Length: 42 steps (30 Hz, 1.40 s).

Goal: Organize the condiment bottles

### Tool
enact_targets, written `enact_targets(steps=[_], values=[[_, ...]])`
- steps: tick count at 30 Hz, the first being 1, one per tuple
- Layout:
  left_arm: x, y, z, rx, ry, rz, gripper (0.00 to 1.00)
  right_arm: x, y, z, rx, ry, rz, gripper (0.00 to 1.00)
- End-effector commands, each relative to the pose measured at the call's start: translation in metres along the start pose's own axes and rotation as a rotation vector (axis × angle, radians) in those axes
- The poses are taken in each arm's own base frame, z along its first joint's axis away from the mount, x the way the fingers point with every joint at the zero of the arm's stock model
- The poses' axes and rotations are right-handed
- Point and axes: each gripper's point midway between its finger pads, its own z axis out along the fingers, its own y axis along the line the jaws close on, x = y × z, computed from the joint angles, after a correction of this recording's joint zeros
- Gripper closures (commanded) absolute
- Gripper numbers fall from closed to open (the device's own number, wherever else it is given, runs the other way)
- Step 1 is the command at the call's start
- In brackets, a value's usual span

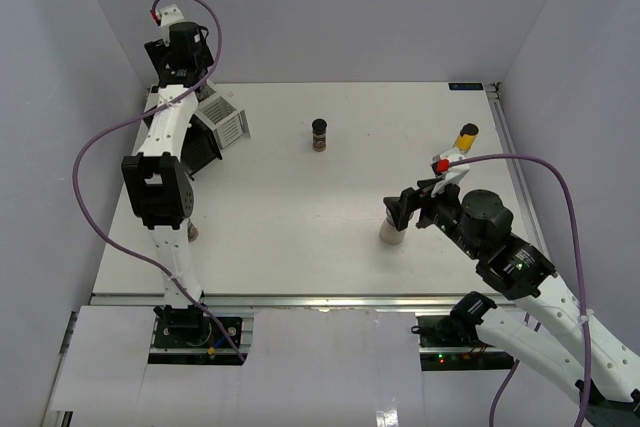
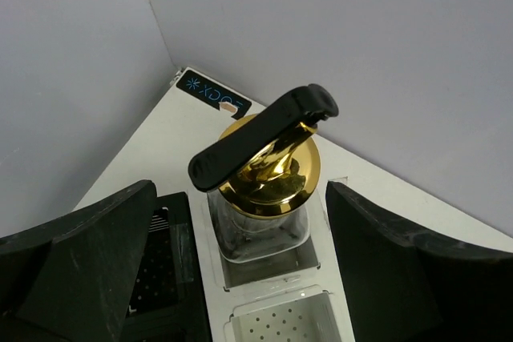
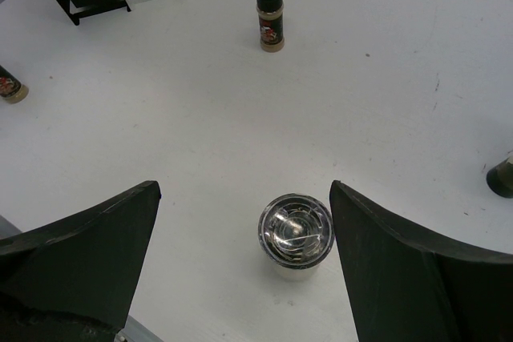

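The cream shaker point(image 3: 295, 230) stands upright on the desk point(image 3: 385, 78), just below and between the spread fingers of the empty right tool point(image 3: 244, 198) (the left tool point(image 2: 240, 198), also open, flanks the tall bottle point(image 2: 272, 174) in its rack point(image 2: 268, 271)).

In the left wrist view the tall bottle point(image 2: 260, 234) is largely hidden under its gold pourer point(image 2: 272, 174), so its contents cannot be told, and the white rack point(image 2: 280, 322) and black rack point(image 2: 160, 270) are cut off by the bottom edge. From above, that bottle is hidden behind the left arm point(image 1: 158, 187), by which a small jar point(image 1: 192, 235) is half covered. The shaker point(image 1: 391, 234) is partly masked by the right gripper point(image 1: 405, 207). In the right wrist view a dark bottle point(image 3: 501, 178) is cut by the right edge and cannot be identified; the label of the spice jar point(image 3: 270, 15) is too small to be read.
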Motion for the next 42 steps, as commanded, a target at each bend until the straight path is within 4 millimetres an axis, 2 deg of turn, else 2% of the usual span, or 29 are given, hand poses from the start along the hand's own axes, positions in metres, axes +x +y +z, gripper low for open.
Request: enact_targets(steps=[1,4,6,11,13,15,16,17,19,21,23,25,28,33,36,42], values=[[-0.051,0.018,-0.046,0.029,-0.048,-0.041,0.02,-0.016,-0.001,-0.001,0.011,-0.061,-0.001,0.07],[-0.042,0.027,-0.063,0.033,-0.012,-0.031,0.02,-0.017,-0.003,0.0,0.019,-0.059,-0.003,0.07],[-0.044,0.035,-0.081,0.04,-0.002,-0.037,0.02,-0.016,-0.003,0.0,0.021,-0.054,-0.003,0.07],[0.008,0.058,-0.111,0.026,0.144,0.01,0.02,-0.017,-0.002,-0.004,0.014,-0.053,-0.004,0.07],[0.037,0.07,-0.128,0.008,0.227,0.0,0.02,-0.019,-0.003,-0.007,0.014,-0.066,-0.001,0.08],[0.051,0.078,-0.151,0.03,0.263,-0.027,0.02,-0.018,-0.003,-0.008,0.013,-0.069,0.002,0.08],[0.072,0.084,-0.159,0.02,0.312,-0.03,0.02,-0.018,-0.003,-0.009,0.012,-0.07,0.003,0.08],[0.08,0.09,-0.169,0.012,0.332,-0.038,0.02,-0.018,-0.002,-0.01,0.009,-0.071,0.004,0.08],[0.089,0.102,-0.187,-0.003,0.354,-0.051,0.03,-0.017,-0.002,-0.011,0.004,-0.069,0.005,0.08],[0.109,0.116,-0.202,-0.038,0.41,-0.035,0.06,-0.016,-0.001,-0.013,-0.004,-0.07,0.009,0.08],[0.117,0.129,-0.218,-0.071,0.434,-0.044,0.08,-0.017,0.001,-0.016,-0.015,-0.077,0.013,0.08],[0.119,0.138,-0.235,-0.079,0.436,-0.08,0.08,-0.019,0.003,-0.017,-0.023,-0.084,0.017,0.08],[0.14,0.148,-0.252,-0.097,0.484,-0.105,0.06,-0.021,0.004,-0.018,-0.029,-0.088,0.018,0.08],[0.16,0.149,-0.27,-0.095,0.549,-0.165,0.05,-0.017,0.005,-0.021,-0.039,-0.087,0.02,0.08],[0.173,0.153,-0.274,-0.106,0.584,-0.149,0.13,-0.019,0.003,-0.024,-0.033,-0.098,0.024,0.08],[0.191,0.159,-0.28,-0.143,0.613,-0.181,0.18,-0.02,0.0,-0.029,-0.022,-0.122,0.029,0.08]])
